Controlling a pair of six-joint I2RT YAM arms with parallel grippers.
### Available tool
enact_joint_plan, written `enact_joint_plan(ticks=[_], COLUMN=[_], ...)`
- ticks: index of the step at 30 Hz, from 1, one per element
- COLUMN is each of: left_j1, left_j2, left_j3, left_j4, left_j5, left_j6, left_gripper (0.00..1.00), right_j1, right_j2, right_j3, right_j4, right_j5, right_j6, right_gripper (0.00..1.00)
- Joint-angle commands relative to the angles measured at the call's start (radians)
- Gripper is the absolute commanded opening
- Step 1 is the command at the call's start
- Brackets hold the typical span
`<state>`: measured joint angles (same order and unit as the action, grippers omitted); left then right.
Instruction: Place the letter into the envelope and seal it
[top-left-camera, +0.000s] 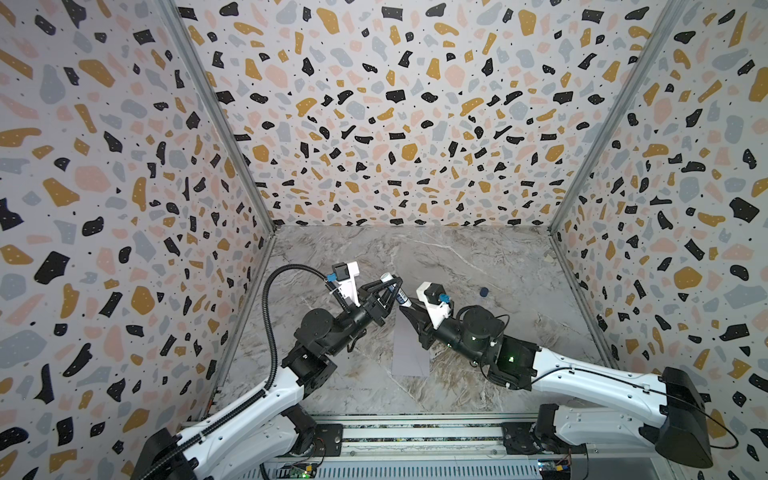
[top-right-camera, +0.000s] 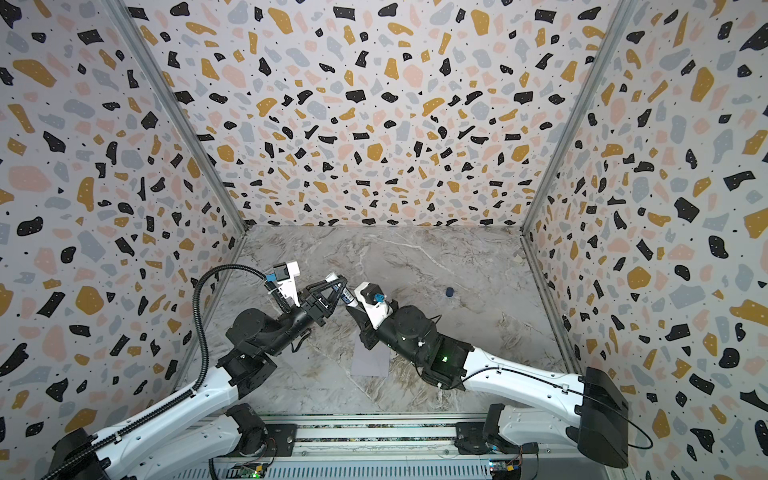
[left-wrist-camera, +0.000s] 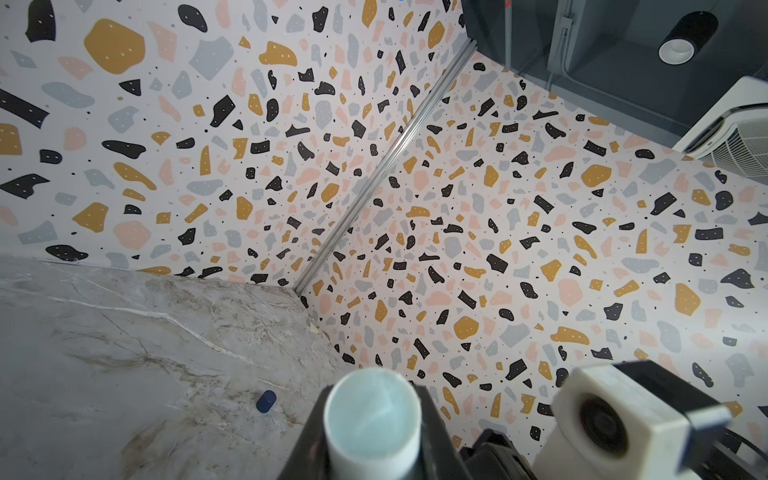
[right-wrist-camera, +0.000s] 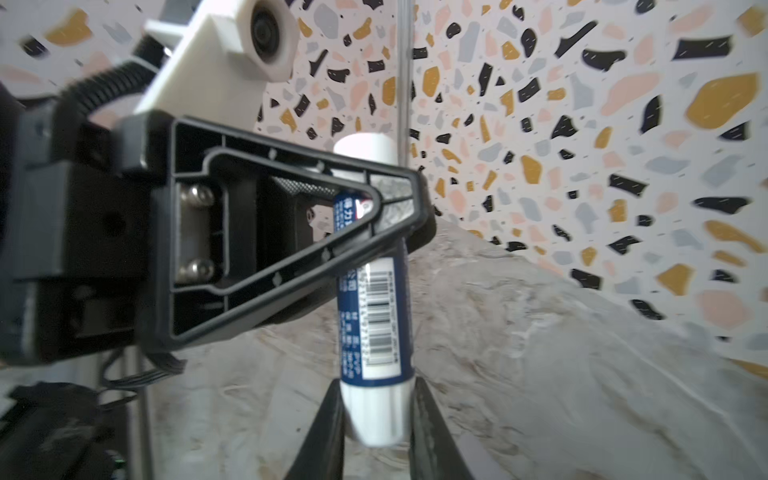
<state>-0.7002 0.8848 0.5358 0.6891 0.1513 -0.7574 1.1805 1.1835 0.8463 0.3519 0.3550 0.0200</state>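
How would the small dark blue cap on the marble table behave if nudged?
The small dark blue cylindrical cap seems to stand on its end on the smooth marble table, so it would probably slide or tip over. Being small, it is likely light and easily knocked away.

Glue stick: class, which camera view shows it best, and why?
The right wrist view: the glue stick fills it side-on, barcode readable. The left wrist view shows only its round end; both top views show it small and partly hidden.
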Motion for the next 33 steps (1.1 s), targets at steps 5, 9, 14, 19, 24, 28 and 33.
enact_joint_plan(ticks=[5,9,14,19,24,28,33], left_j1=[-0.013,-0.015,-0.015,-0.014,-0.014,-0.013,-0.013], left_j2=[0.025,0.027,0.024,0.015,0.0,-0.01,-0.029], left_j3=[0.004,0.004,0.005,0.014,0.04,0.074,0.137], left_j4=[-0.028,-0.026,-0.03,-0.044,-0.094,-0.16,-0.324], left_j5=[0.069,0.069,0.068,0.07,0.063,0.082,0.091], left_j6=[0.021,0.02,0.024,0.037,0.095,0.193,0.443], left_gripper=[0.0,0.0,0.0,0.0,0.0,0.0,0.0], right_j1=[0.138,0.163,0.176,0.168,0.089,-0.021,-0.141], right_j2=[0.204,0.313,0.341,0.237,0.046,-0.112,-0.256], right_j3=[0.087,0.045,0.039,0.053,0.028,-0.068,-0.167], right_j4=[0.36,0.658,0.684,0.362,0.031,0.005,0.006], right_j5=[0.718,0.796,0.789,0.656,0.252,-0.109,-0.401], right_j6=[-0.67,-0.959,-0.966,-0.645,-0.281,-0.119,-0.024], right_gripper=[0.0,0.0,0.0,0.13,0.5,0.73,0.85])
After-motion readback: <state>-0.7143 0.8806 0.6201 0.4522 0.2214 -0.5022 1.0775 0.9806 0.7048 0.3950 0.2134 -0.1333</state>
